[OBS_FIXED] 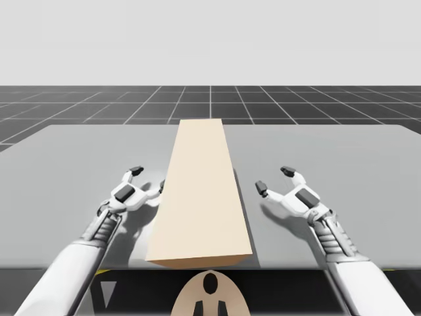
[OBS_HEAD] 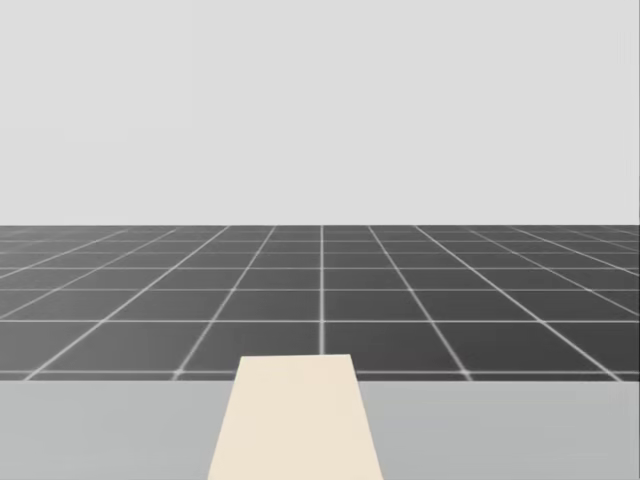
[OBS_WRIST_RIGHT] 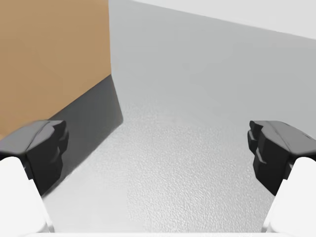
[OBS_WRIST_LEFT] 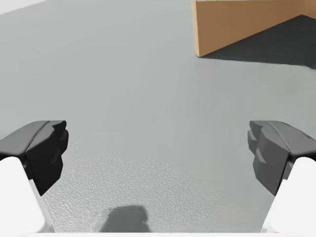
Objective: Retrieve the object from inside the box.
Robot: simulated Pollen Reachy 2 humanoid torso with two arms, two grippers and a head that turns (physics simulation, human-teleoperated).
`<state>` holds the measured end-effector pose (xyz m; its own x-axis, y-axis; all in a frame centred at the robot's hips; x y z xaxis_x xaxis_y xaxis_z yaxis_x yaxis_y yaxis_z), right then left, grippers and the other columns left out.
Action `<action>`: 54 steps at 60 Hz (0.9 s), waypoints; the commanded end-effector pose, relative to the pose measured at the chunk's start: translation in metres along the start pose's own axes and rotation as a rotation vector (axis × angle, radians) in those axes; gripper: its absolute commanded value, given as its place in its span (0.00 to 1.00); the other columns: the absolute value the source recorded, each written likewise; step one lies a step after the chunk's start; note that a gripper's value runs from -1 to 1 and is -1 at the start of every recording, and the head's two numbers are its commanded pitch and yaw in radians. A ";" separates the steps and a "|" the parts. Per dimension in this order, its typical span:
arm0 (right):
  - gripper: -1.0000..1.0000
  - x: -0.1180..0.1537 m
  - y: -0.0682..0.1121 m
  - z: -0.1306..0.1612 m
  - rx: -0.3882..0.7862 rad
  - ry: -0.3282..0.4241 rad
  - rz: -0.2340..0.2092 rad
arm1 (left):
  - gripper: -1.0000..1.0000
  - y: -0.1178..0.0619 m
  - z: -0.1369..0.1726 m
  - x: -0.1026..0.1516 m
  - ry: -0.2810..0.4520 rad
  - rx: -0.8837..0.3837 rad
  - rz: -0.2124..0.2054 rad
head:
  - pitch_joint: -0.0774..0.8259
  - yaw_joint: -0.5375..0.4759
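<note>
A long tan box (OBS_FIXED: 200, 191) with an open left side lies down the middle of the grey table (OBS_FIXED: 342, 151), its flat top (OBS_HEAD: 295, 420) running away from me. Whatever is inside is hidden. My left gripper (OBS_FIXED: 148, 179) hovers just left of the box, open and holding nothing. In the left wrist view, the gripper (OBS_WRIST_LEFT: 158, 153) has bare table between its fingers, and the box's brown wall (OBS_WRIST_LEFT: 237, 22) lies ahead and off to one side. My right gripper (OBS_FIXED: 274, 180) is open a short way right of the box. In the right wrist view, the gripper (OBS_WRIST_RIGHT: 158, 153) has the box wall (OBS_WRIST_RIGHT: 49, 59) close beside one finger.
The table's far edge (OBS_HEAD: 500, 382) meets a dark gridded floor (OBS_HEAD: 320, 290). Bare tabletop stretches on both sides of the box, beyond each gripper. The box's near end reaches almost to the table's front edge (OBS_FIXED: 296, 266).
</note>
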<state>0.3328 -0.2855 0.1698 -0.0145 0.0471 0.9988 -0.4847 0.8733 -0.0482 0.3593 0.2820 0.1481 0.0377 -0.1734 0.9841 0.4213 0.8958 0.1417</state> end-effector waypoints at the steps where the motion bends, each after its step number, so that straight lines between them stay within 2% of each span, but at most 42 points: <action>1: 0.00 0.004 0.015 0.004 0.154 -0.038 0.041 | 0.00 -0.034 0.006 0.000 0.002 -0.194 -0.094 | 0.09 0.53; 6: 0.00 0.009 0.022 0.010 0.208 -0.085 0.061 | 0.00 -0.055 0.014 0.006 -0.029 -0.306 -0.117 | 0.10 0.53; 17: 0.00 0.014 0.025 0.015 0.241 -0.124 0.069 | 0.00 -0.081 0.023 0.013 -0.054 -0.407 -0.138 | 0.09 0.53; 22: 0.00 0.014 0.025 0.016 0.241 -0.130 0.071 | 0.00 -0.086 0.023 0.012 -0.049 -0.425 -0.155 | 0.09 0.53; 29: 0.00 0.014 0.025 0.016 0.243 -0.135 0.078 | 0.00 -0.090 0.018 0.008 -0.040 -0.456 -0.140 | 0.10 0.52; 34: 0.00 0.014 0.026 0.016 0.246 -0.137 0.081 | 0.00 -0.094 0.008 0.004 -0.016 -0.461 -0.142 | 0.10 0.53; 37: 0.00 0.015 0.026 0.016 0.251 -0.143 0.083 | 0.00 -0.097 0.001 0.002 -0.016 -0.458 -0.159 | 0.10 0.53; 45: 0.00 0.015 0.026 0.017 0.255 -0.150 0.089 | 0.00 -0.103 -0.015 0.003 0.000 -0.494 -0.157 | 0.10 0.52; 54: 0.00 0.015 0.027 0.018 0.255 -0.154 0.098 | 0.00 -0.119 -0.035 0.006 0.013 -0.551 -0.165 | 0.10 0.52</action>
<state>0.3047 -0.2699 0.1834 -0.1861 0.0319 0.9820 -0.6771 0.7201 -0.1517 0.3303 0.1794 0.1341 -0.0572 -0.2942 0.9540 0.8065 0.5496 0.2178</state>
